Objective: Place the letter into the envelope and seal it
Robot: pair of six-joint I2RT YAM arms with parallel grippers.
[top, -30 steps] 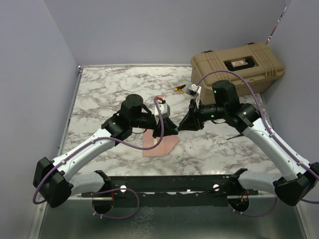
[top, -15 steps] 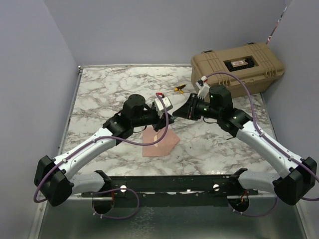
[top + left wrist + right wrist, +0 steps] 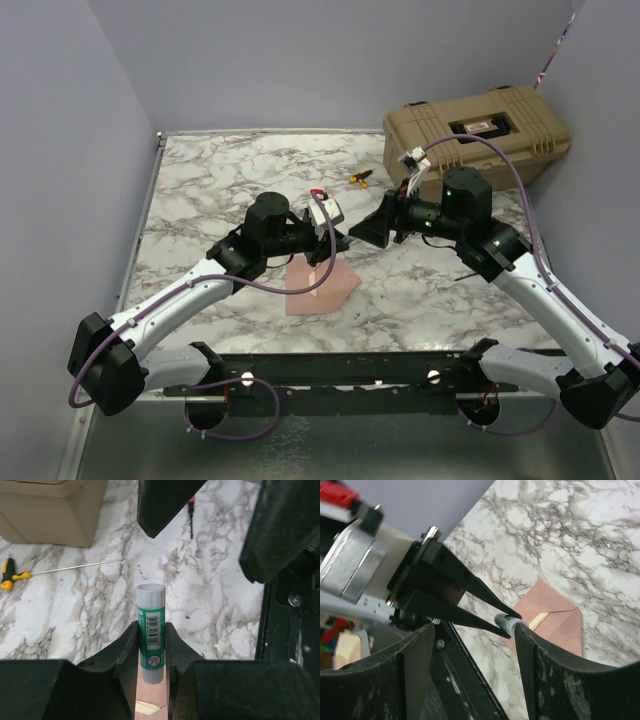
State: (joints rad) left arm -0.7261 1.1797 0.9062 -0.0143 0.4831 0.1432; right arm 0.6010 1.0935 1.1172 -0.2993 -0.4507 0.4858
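Envelope (image 3: 325, 293) beneath left hand (image 3: 333, 243)

Robot lab bench: marble-top table (image 3: 200, 180), plain partition walls (image 3: 300, 60), tan equipment case (image 3: 540, 140).

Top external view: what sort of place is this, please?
Probably a robot lab test cell. Plain grey-purple walls close in a marble-patterned table, the left arm and right arm are bolted to a rail at its near edge, and a tan hard case sits at the far right.
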